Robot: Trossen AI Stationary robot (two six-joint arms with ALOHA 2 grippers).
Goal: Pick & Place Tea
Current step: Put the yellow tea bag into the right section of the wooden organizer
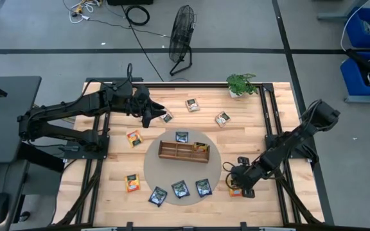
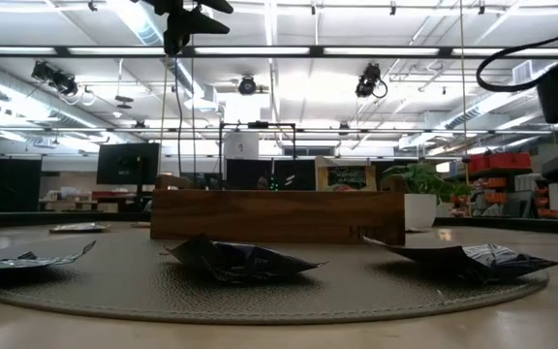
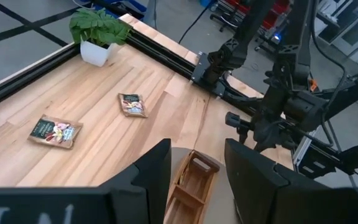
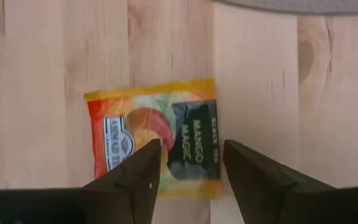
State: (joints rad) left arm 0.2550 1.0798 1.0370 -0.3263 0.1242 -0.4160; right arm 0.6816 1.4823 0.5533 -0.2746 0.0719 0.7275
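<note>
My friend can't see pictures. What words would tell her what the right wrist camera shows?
The right end effector hangs open right above an orange tea packet printed "Mango Magic", one dark finger over its middle and the other just past its right edge. The packet lies flat on the pale wooden table, and a grey mat's edge peeks in beyond it.

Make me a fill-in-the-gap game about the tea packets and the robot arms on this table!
1. The right gripper hangs with open jaws right over an ____ tea packet lying on the bare wood.
2. The wooden tray sits on a round grey ____.
3. Three dark blue packets lie on the mat between the tray and the table's ____ edge.
4. The small white pot at the table's far edge holds a green ____.

Missing words: orange; mat; near; plant
</note>
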